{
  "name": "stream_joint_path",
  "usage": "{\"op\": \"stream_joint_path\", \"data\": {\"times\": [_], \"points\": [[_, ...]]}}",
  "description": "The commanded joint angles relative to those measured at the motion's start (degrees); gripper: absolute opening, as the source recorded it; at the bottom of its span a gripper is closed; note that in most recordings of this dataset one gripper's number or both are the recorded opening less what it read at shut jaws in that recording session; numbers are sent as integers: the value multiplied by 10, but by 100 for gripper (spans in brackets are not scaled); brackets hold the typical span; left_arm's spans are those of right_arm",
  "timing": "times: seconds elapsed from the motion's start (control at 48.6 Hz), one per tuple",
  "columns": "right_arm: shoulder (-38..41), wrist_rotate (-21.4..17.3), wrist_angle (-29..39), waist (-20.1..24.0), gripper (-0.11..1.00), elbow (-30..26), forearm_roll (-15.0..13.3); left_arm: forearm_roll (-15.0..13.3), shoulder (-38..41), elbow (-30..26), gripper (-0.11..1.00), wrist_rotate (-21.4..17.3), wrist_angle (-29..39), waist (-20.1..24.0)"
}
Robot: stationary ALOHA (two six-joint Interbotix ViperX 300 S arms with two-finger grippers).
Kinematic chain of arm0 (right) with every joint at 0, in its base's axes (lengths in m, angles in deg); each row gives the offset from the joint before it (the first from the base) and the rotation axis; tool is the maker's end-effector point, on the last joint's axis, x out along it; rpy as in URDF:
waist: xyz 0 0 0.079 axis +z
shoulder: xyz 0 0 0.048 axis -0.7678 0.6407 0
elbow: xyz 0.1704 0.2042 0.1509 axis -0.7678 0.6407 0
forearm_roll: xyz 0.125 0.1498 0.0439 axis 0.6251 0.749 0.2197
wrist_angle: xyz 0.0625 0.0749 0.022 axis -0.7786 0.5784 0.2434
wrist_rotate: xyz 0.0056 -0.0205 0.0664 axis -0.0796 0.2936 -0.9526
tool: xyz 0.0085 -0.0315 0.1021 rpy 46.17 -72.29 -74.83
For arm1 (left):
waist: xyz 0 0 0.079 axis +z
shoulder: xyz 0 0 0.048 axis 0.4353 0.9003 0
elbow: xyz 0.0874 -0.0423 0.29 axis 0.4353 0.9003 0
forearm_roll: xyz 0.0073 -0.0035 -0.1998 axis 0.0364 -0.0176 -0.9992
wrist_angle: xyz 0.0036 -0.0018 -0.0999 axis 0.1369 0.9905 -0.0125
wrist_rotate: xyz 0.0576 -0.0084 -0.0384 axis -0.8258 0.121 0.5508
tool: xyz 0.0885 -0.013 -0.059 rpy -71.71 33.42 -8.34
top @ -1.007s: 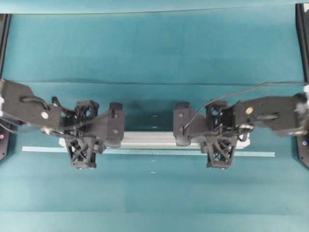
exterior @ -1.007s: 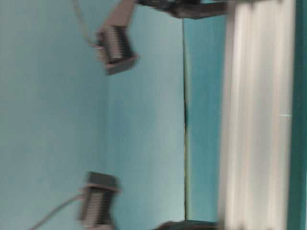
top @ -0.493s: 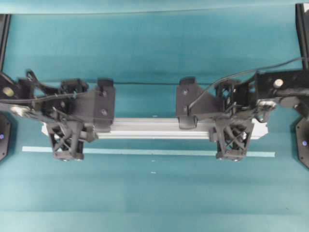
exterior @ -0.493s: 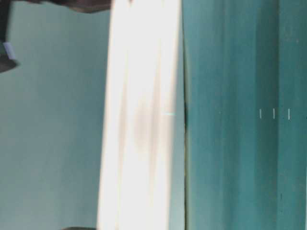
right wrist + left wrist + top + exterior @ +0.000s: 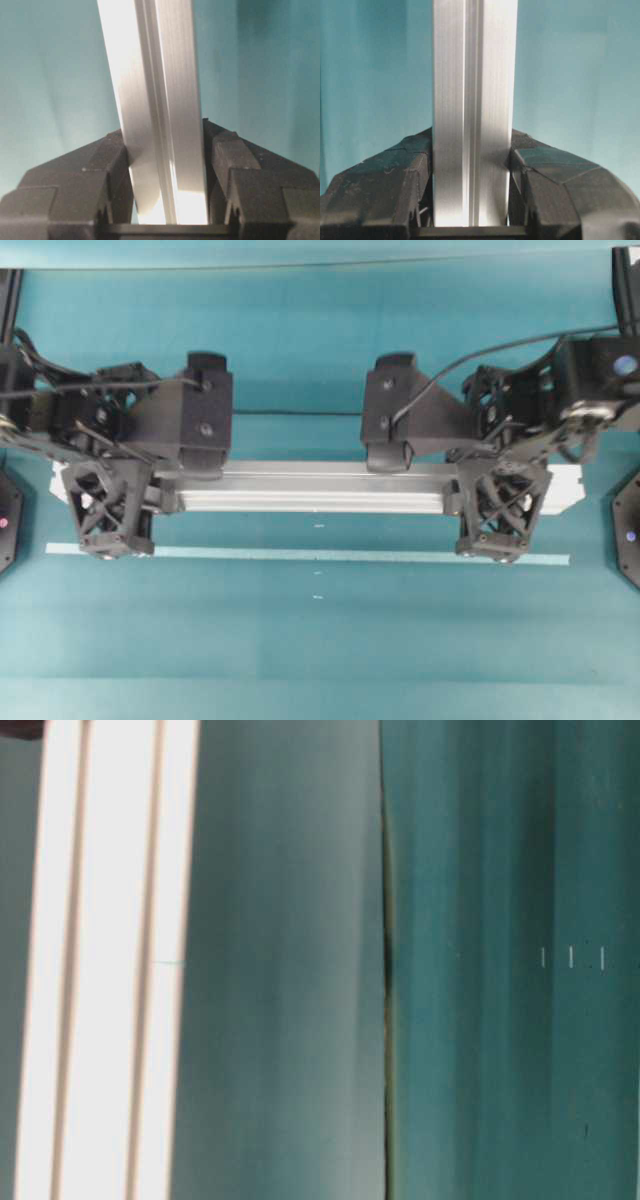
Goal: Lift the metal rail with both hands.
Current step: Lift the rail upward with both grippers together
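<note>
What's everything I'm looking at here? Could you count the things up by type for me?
Long silver grooved aluminium rail: 1
Black robot grippers with lattice fingers, left and right, both clamped on the rail: 2
Thin flat pale tape strip on the teal table: 1
Total: 4

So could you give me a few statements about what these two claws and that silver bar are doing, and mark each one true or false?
1. Both grippers are shut on the metal rail. True.
2. The left gripper holds the rail at its middle. False: it grips near one end, the right gripper near the other.
3. A thin pale tape strip lies on the table. True.
4. The rail is bent in half. False: it is straight.
5. The left gripper hangs open. False: its fingers press the rail's sides.
</note>
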Motion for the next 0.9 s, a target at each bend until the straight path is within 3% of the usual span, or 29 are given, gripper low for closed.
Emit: {"op": "stream_joint_path", "data": {"times": [0.0, 0.226, 0.493, 0.884], "points": [[-10, -33, 28, -4, 38, -46, 1, 2, -15, -45, 29, 7, 17, -1], [-6, -61, 110, 4, 38, -139, -4, 2, -12, -121, 29, 8, 78, -6], [14, -63, 173, 18, 38, -214, -23, 3, 18, -213, 29, 13, 162, -18], [33, -63, 183, 19, 38, -243, -24, 2, 33, -229, 29, 14, 186, -18]]}}
